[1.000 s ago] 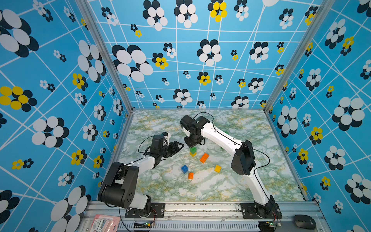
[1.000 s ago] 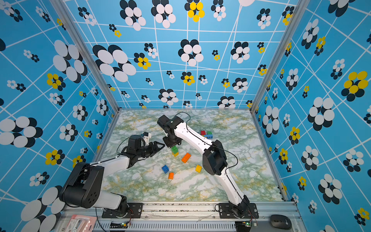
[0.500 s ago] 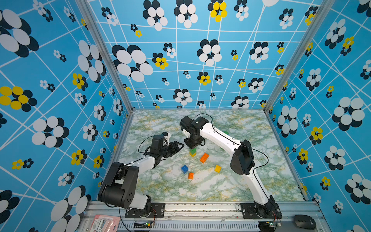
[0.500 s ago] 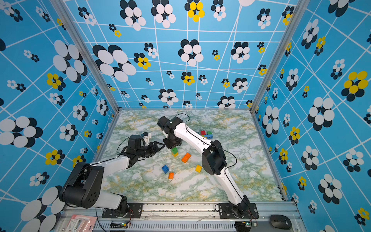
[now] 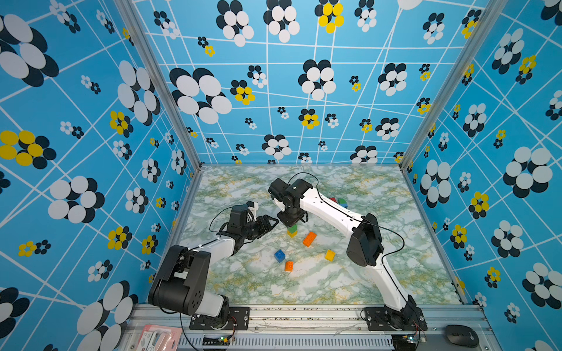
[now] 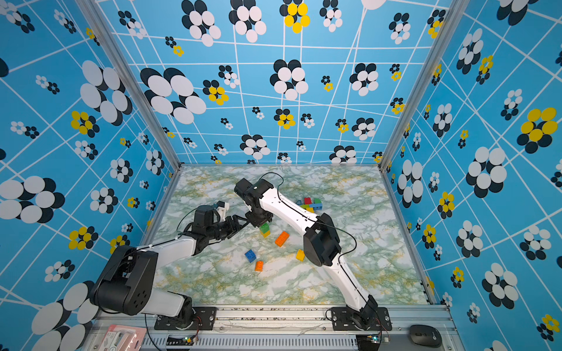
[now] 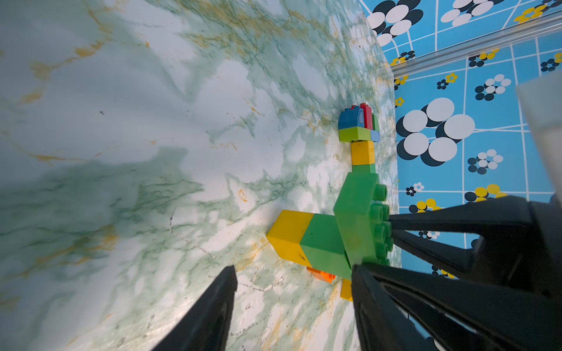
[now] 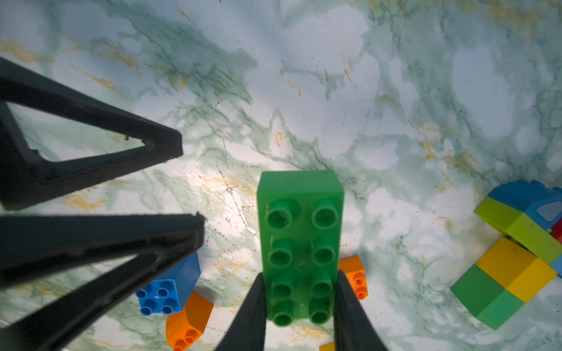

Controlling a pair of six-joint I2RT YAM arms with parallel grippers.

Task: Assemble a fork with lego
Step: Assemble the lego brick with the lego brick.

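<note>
My right gripper (image 8: 299,291) is shut on one end of a green oblong lego brick (image 8: 299,243), studs up. In the left wrist view that green oblong brick (image 7: 359,218) sits on a green square brick (image 7: 322,243) stacked on a yellow one (image 7: 287,234). In both top views this stack (image 5: 292,231) (image 6: 264,230) stands mid-table under the right gripper (image 5: 291,219). My left gripper (image 7: 293,269) is open and empty just left of the stack, also in a top view (image 5: 269,223). A joined multicoloured lego piece (image 6: 310,205) lies behind the right arm.
Loose bricks lie in front of the stack: an orange oblong (image 5: 309,238), a blue square (image 5: 279,255), a small orange (image 5: 289,266) and a yellow one (image 5: 330,255). Patterned blue walls close the marbled table (image 5: 334,282) on three sides.
The right arm has edged very slightly to the left with the green brick in its grip. The left arm and the loose bricks have not moved.
</note>
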